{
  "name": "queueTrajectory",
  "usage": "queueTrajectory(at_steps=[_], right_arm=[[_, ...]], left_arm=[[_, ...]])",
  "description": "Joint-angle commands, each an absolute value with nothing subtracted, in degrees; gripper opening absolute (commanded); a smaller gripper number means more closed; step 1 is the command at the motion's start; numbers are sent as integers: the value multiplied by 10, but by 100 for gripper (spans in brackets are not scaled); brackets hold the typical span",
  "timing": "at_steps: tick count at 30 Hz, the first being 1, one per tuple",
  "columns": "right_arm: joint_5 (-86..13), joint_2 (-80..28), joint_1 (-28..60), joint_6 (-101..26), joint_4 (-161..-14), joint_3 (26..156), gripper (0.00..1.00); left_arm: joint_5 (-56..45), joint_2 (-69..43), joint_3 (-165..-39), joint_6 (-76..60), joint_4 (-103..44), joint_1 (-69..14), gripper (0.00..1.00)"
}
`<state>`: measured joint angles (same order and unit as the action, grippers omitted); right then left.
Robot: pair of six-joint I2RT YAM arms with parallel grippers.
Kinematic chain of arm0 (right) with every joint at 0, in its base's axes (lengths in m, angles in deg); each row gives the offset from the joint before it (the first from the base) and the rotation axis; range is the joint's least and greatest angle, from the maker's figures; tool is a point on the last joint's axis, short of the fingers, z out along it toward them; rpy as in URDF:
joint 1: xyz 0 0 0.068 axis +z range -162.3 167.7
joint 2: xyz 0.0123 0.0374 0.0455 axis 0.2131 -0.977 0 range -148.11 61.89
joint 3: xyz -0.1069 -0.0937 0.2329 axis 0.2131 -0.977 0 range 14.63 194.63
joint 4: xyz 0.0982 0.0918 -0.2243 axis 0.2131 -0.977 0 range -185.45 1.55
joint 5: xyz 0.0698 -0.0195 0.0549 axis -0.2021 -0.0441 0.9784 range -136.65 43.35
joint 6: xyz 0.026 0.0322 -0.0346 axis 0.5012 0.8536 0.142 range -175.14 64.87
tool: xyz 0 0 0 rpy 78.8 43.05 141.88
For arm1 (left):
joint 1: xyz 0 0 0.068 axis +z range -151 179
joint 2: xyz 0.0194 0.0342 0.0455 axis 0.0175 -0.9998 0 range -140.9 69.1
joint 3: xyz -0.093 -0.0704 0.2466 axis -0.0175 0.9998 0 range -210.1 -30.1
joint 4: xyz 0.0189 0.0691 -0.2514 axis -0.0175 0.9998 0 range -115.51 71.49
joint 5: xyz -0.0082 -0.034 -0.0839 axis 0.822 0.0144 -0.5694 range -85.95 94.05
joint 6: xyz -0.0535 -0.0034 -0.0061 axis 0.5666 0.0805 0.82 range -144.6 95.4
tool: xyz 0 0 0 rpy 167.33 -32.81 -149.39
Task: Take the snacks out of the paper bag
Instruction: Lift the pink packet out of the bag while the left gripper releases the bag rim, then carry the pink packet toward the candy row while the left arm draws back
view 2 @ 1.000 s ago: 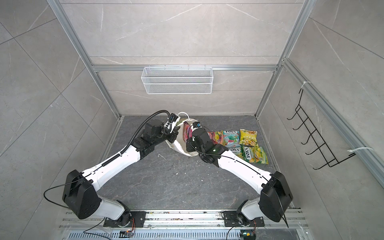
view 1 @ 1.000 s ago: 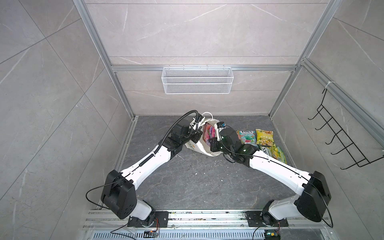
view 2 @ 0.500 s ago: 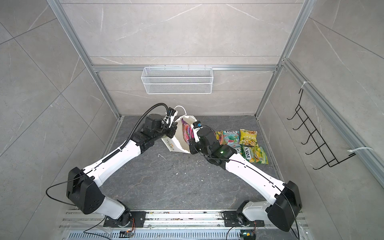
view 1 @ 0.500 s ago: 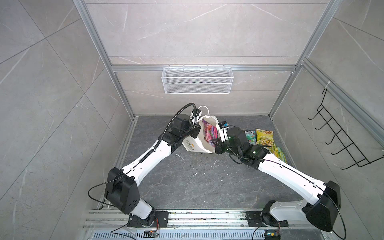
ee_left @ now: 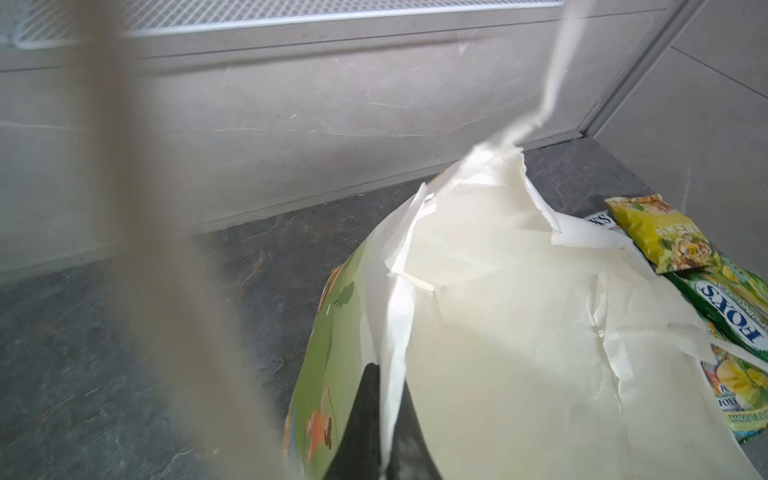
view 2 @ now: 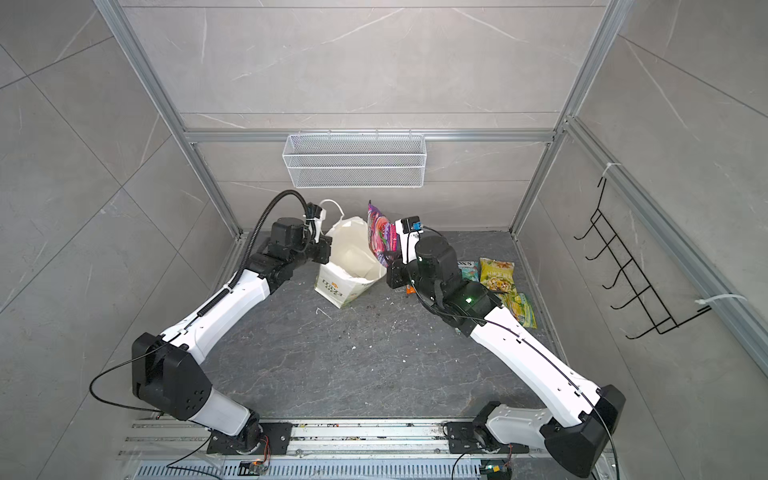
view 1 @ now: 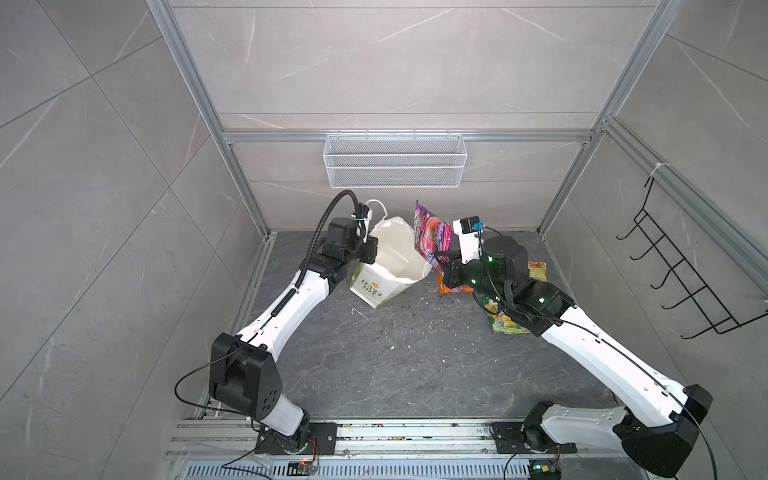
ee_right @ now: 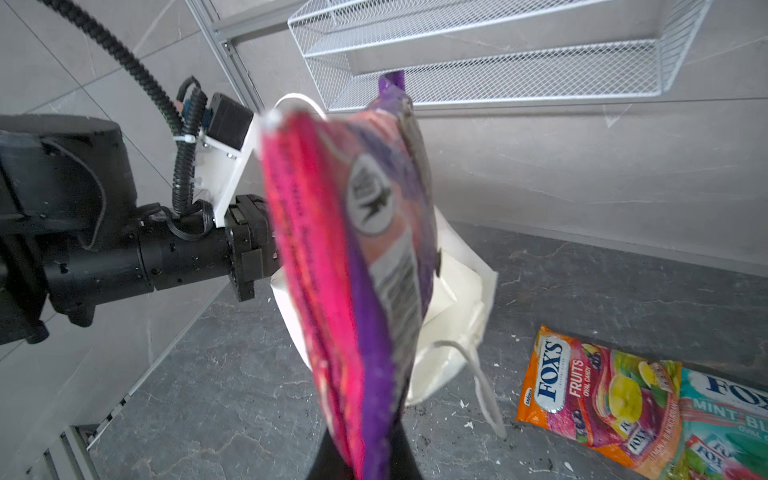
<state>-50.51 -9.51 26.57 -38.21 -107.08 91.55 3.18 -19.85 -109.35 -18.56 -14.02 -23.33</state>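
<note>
The right gripper (ee_right: 365, 459) is pinched on the lower edge of a glossy purple-and-pink snack packet (view 1: 432, 237), which stands upright above its jaws. Just beside it is the rim of the white paper carrier bag (view 1: 390, 259) with its green printed base. On the bag's opposite side, the left gripper (ee_left: 386, 415) is clamped on the rim, and the mouth gapes. Past the right gripper, on the dark stone floor (view 1: 395, 353), an orange-red FOX'S packet (ee_right: 594, 395) touches a teal one (ee_right: 727, 409). A yellow packet (view 2: 496, 276) and a yellow-green one (view 2: 519, 307) lie further out. A white wire mesh basket (view 1: 395, 160) hangs on the back wall.
</note>
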Motion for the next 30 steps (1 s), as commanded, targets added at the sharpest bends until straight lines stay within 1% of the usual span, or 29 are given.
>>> queueTrajectory(at_steps=[1,8,9,10,14,19,23,26,30], right_arm=[[-506,-77,252,-351,-1051,940,0],[-494,-52,229,-327,-1051,925,0],[-494,-50,227,-324,-1052,922,0],[-494,-48,225,-324,-1051,919,0],[-495,-49,222,-319,-1055,908,0],[-501,-49,217,-313,-1055,893,0],[-509,-52,213,-312,-1059,883,0],[-510,-52,210,-311,-1056,874,0],[-509,-55,204,-308,-1052,865,0]], left_arm=[[-3,-199,-1088,-135,-163,-198,0],[-10,-209,-1078,-132,-166,-151,0],[-8,-211,-1080,-132,-165,-149,4],[-8,-212,-1084,-131,-161,-146,15],[-12,-211,-1095,-133,-152,-146,33],[-3,-201,-1109,-138,-127,-145,46],[8,-182,-1110,-143,-111,-145,65],[17,-164,-1111,-146,-101,-145,75],[25,-137,-1104,-145,-99,-145,80]])
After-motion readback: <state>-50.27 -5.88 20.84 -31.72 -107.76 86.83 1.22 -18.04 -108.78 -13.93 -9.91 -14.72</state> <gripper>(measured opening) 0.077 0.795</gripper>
